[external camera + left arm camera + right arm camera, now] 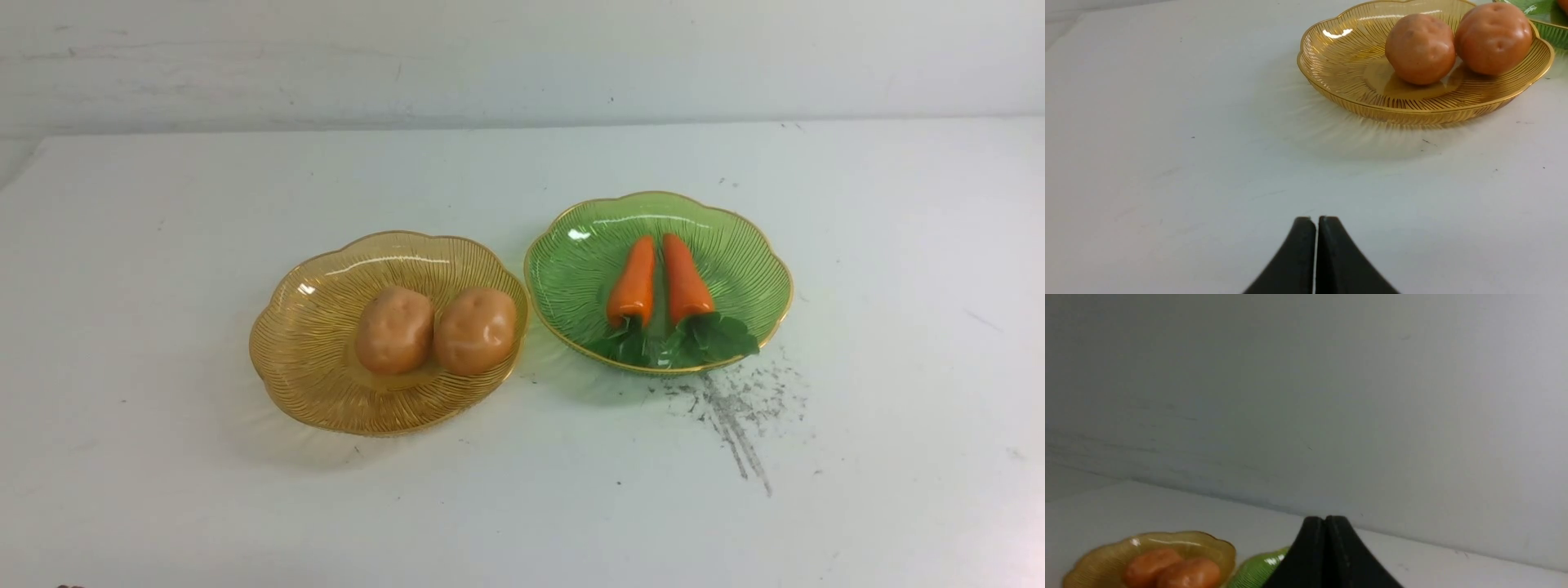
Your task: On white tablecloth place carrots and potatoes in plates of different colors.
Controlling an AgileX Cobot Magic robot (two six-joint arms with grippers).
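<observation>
Looks done to me: both potatoes [435, 329] sit in the yellow plate [310, 343], both carrots [658, 280] in the green plate [571, 269], my left gripper [1316, 220] and right gripper [1326, 519] pressed together, empty.

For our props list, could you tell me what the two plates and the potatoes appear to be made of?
Amber plate and green plate: translucent, ribbed, glossy, with gold rims; glass or clear plastic, I can't tell which. Potatoes: smooth, slightly shiny tan skin with moulded-looking dimples, probably plastic or rubber replicas.
</observation>
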